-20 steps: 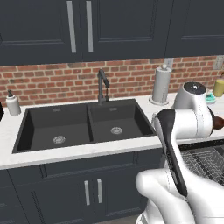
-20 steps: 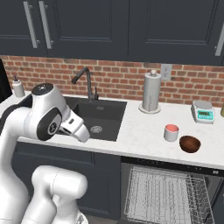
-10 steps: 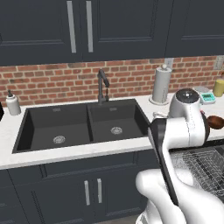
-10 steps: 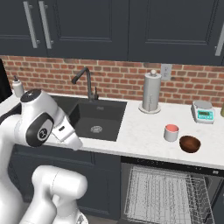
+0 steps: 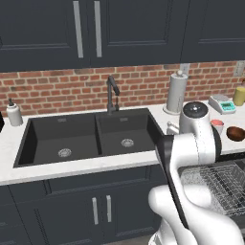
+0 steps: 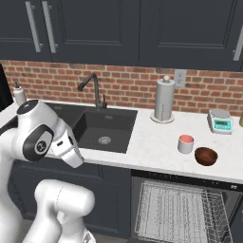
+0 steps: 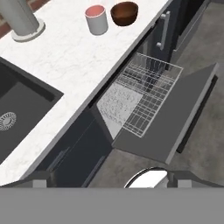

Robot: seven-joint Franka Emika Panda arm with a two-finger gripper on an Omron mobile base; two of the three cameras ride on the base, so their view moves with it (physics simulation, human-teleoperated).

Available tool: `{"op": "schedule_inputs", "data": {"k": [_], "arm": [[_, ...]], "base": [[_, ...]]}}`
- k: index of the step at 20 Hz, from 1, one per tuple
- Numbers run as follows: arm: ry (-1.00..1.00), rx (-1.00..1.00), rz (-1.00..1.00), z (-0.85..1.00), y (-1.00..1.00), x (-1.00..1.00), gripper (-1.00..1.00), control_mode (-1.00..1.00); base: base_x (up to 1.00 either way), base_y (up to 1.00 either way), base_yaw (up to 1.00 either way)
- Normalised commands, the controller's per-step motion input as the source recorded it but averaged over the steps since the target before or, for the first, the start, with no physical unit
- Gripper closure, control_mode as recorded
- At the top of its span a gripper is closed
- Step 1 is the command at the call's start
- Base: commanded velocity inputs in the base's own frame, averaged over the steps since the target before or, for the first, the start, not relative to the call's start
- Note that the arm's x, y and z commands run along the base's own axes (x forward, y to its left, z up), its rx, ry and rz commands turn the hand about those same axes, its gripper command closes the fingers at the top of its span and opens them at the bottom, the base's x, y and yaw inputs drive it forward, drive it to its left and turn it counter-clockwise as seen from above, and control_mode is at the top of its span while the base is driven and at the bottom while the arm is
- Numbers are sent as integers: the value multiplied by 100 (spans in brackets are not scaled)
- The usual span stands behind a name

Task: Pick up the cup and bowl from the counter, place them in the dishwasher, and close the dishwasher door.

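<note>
In the hand view the sink [image 7: 17,109] sits at nine o'clock. The cup [image 7: 96,19] stands on the counter [image 7: 70,61] at eleven o'clock, with the bowl [image 7: 124,12] just beside it at twelve. The rack [image 7: 146,94] is pulled out over the lowered dishwasher door [image 7: 175,118] at three o'clock. The gripper [image 7: 107,181] holds nothing, jaws spread wide.
</note>
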Motion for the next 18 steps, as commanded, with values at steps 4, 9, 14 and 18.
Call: {"op": "schedule_inputs", "data": {"k": [4,9,14,18], "arm": [[0,2,8,-1,0,18,-100,-100],[6,0,25,-16,0,46,-100,-100],[9,0,21,-11,2,45,-100,-100],[0,0,1,0,0,18,-100,-100]], "base": [[0,0,0],[0,0,0],[0,0,0],[0,0,0]]}}
